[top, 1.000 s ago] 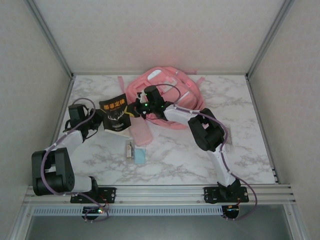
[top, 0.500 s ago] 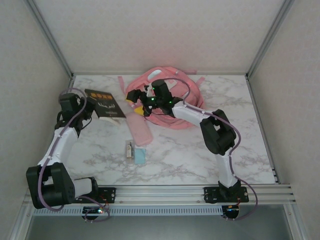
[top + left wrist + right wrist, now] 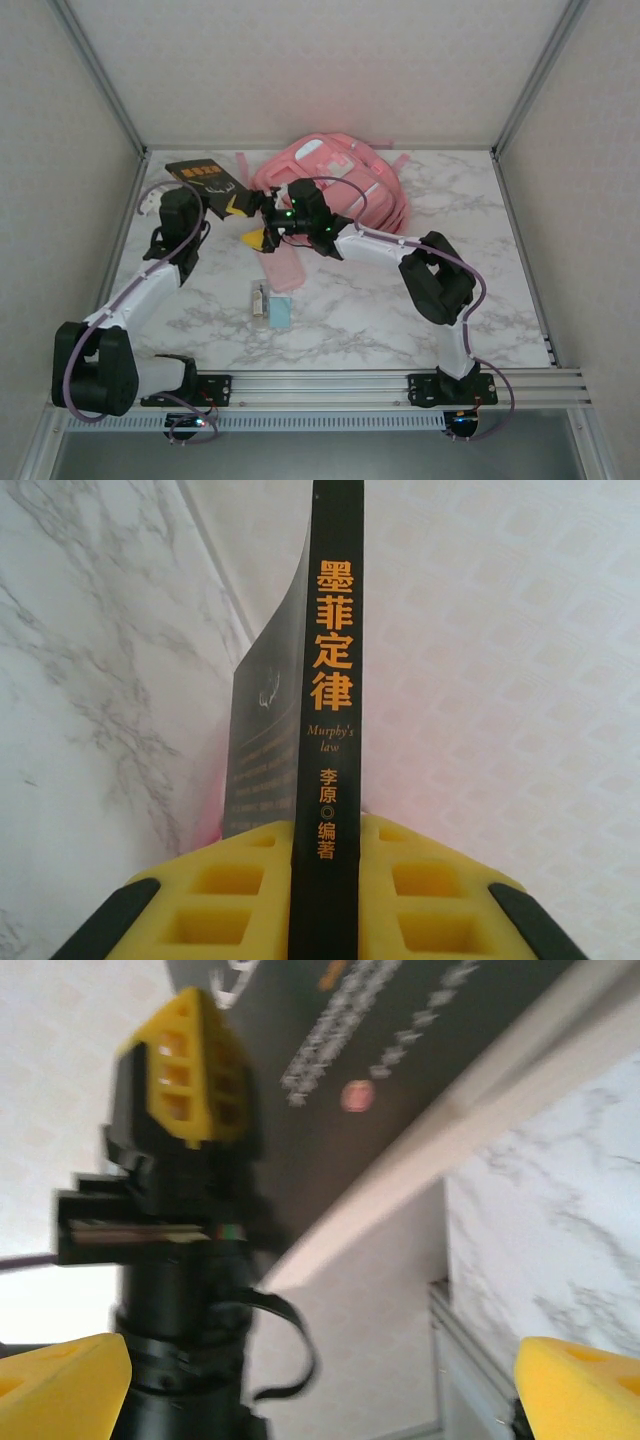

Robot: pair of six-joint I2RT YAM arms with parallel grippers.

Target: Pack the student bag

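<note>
The left claw (image 3: 325, 830) is clenched on a thin black book (image 3: 326, 680). Its two yellow fingers (image 3: 225, 885) press on each side of the spine, and the book sticks straight out past the tips. The spine has orange letters and the small words "Murphy's law". To the left of this claw is the white marble table (image 3: 90, 680). To its right is the pale wall (image 3: 520, 680).

The right claw (image 3: 320, 1360) is let go and spread wide, with nothing in it. Its yellow tips sit far out at each side of its own view. Right in front of it is the left claw, with one yellow finger up and the dark cover of the book behind it. That view is blurry, so I can't tell if the right claw touches the book or is only very close to it.

From above, the right claw points left toward the book, and the left claw points to the back. The bag (image 3: 345, 185) is big and pink. It lies on the table just behind the right claw and off to its right side. A flat pink pouch (image 3: 282, 265) lies just on the near side of the right claw. Past the pouch, farther from that claw, a blue square (image 3: 281, 313) lies on the table with a small thing (image 3: 260, 298) right beside it.
</note>
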